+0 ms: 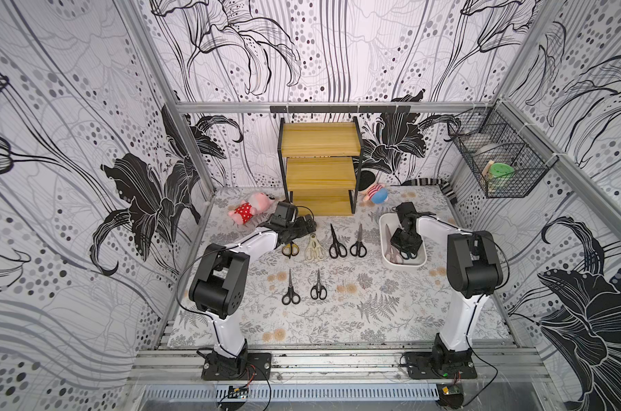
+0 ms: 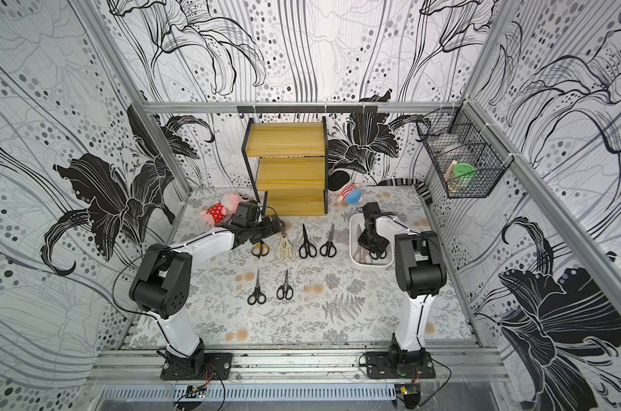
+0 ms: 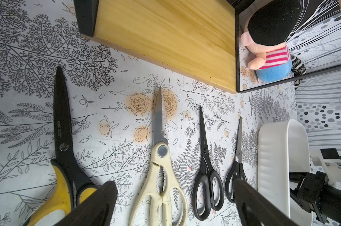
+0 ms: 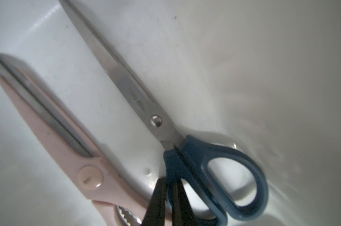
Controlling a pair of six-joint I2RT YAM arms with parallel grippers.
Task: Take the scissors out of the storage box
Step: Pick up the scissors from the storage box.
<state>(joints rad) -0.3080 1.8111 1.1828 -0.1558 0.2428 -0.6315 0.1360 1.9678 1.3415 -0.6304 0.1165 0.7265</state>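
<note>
Two pairs lie in the storage box (image 1: 405, 265); the right gripper (image 4: 168, 182) clamps the dark blue scissors (image 4: 156, 121). The left gripper (image 3: 174, 184) hangs spread above cream scissors (image 3: 161, 152).

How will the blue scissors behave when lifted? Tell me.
The blue scissors: probably stiff, being metal-bladed. Gripped by one handle loop in the right pincer, the blades will likely droop and swing. They lie beside the pink scissors, which may get nudged.
</note>
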